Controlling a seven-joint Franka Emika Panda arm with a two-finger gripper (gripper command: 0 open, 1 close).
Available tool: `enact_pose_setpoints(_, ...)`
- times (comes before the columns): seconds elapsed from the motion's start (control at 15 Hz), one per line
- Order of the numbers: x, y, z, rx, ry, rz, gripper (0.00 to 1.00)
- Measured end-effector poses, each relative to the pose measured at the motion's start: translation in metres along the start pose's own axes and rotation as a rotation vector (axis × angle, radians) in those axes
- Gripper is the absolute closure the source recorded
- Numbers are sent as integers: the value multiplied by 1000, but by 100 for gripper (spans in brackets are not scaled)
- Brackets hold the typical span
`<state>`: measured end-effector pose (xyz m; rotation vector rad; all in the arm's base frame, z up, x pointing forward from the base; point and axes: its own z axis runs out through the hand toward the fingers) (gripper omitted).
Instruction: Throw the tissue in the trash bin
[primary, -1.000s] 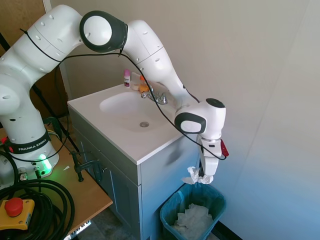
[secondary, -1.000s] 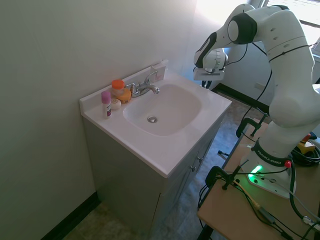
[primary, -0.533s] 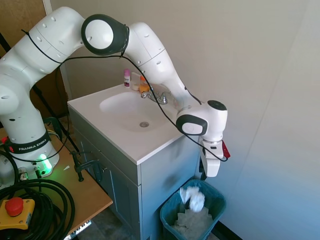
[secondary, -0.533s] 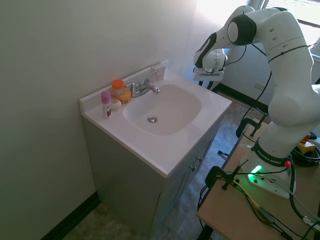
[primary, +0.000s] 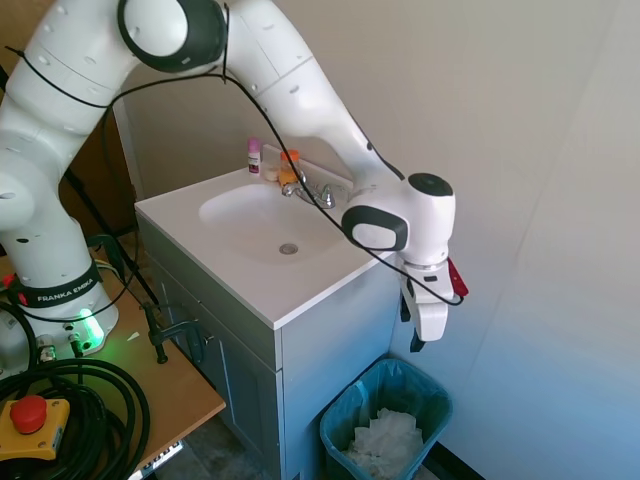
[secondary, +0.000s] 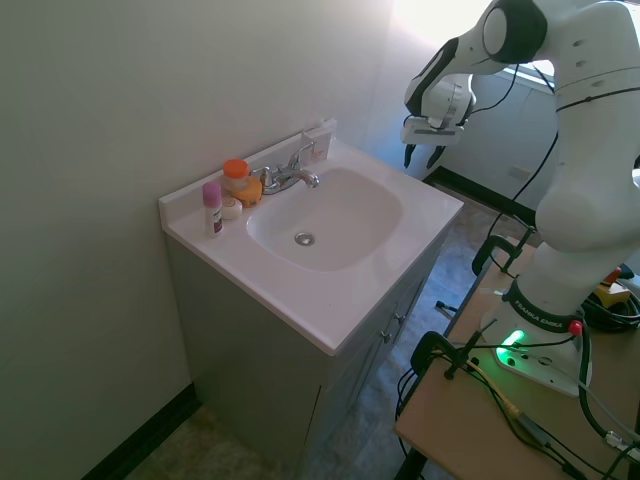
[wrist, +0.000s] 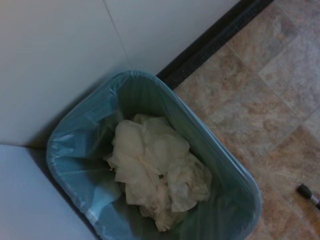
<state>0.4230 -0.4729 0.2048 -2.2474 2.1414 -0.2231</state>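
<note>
Hangs above the trash bin beside the sink cabinet, the claw pointing down, fingers parted and holding nothing. Sits inside the bin now, the tissue, mixed in with the crumpled white paper already heaped there; cannot be told apart from that heap with any certainty in the wrist view. Looks finished, then, the drop itself: paper all within the teal liner, none over the rim or on the floor. Leaves only the retreat, by this reading. Calls for a plain lift up and away from the bin, clear of the counter edge just beside the wrist and of the wall behind.
</note>
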Motion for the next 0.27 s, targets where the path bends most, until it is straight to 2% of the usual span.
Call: enact_pose_setpoints(0.27, -23, 45, -70, 69, 9, -66, 0)
